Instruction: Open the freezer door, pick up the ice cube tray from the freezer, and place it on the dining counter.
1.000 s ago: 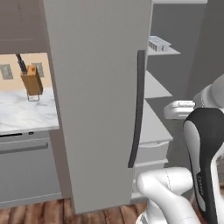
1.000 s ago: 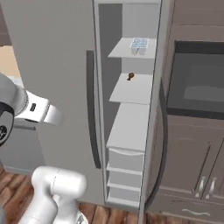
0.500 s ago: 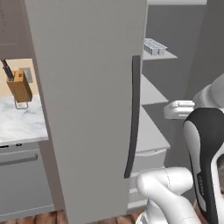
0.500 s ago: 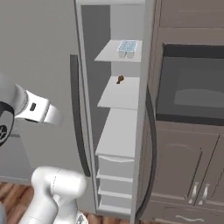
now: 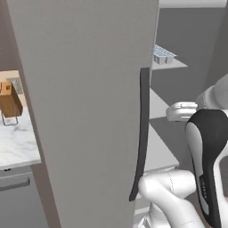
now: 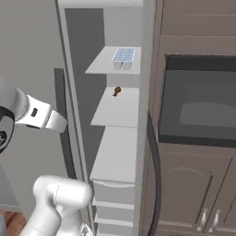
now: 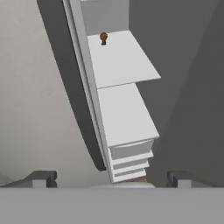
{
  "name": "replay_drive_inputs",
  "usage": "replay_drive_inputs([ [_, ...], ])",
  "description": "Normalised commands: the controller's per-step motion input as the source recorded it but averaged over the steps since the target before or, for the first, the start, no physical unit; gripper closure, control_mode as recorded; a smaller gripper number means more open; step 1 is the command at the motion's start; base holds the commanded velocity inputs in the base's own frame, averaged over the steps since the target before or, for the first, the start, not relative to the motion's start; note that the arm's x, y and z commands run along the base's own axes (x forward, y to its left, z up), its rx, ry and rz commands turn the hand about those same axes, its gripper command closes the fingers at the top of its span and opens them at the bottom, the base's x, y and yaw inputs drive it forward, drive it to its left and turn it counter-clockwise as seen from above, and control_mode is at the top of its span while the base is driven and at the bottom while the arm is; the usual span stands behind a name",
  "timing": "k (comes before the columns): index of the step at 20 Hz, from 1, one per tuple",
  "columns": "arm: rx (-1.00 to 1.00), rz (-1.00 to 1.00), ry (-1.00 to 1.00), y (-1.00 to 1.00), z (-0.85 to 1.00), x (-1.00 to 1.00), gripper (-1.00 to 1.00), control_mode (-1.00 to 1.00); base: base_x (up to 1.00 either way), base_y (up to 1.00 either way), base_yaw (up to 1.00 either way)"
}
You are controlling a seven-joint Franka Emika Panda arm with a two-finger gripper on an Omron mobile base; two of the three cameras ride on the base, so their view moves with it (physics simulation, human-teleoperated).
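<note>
The freezer door stands swung open, its long dark handle on the free edge; in the right base view the freezer door is to the right of the shelves. The ice cube tray, pale blue-grey, lies on the top freezer shelf, and the left base view catches the ice cube tray past the fridge door's edge. My gripper is open and empty, facing the fridge door's handle and the lower shelves, well below the tray's shelf. The dining counter is out of view.
A small brown object sits on the middle shelf. White drawers fill the freezer's bottom. A dark oven and brown cabinets stand to the right. A knife block rests on the marble worktop at the left.
Both base views have shifted and the door and shelves look larger, so the cameras have moved closer to the freezer. The gripper stays open.
</note>
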Motion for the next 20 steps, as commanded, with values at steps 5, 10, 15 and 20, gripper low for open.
replay_drive_inputs([
  [5, 0.0, 0.0, 0.0, 0.0, 0.0, 0.0, -1.0, 1.0, 0.32, -0.41, -0.1],
  [10, 0.0, 0.0, 0.0, 0.0, 0.0, 0.0, -1.0, 1.0, 0.17, -0.46, -0.11],
  [15, 0.0, 0.0, 0.0, 0.0, 0.0, 0.0, -1.0, 1.0, 0.28, -0.07, -0.04],
  [20, 0.0, 0.0, 0.0, 0.0, 0.0, 0.0, -1.0, 1.0, 0.43, -0.03, -0.04],
])
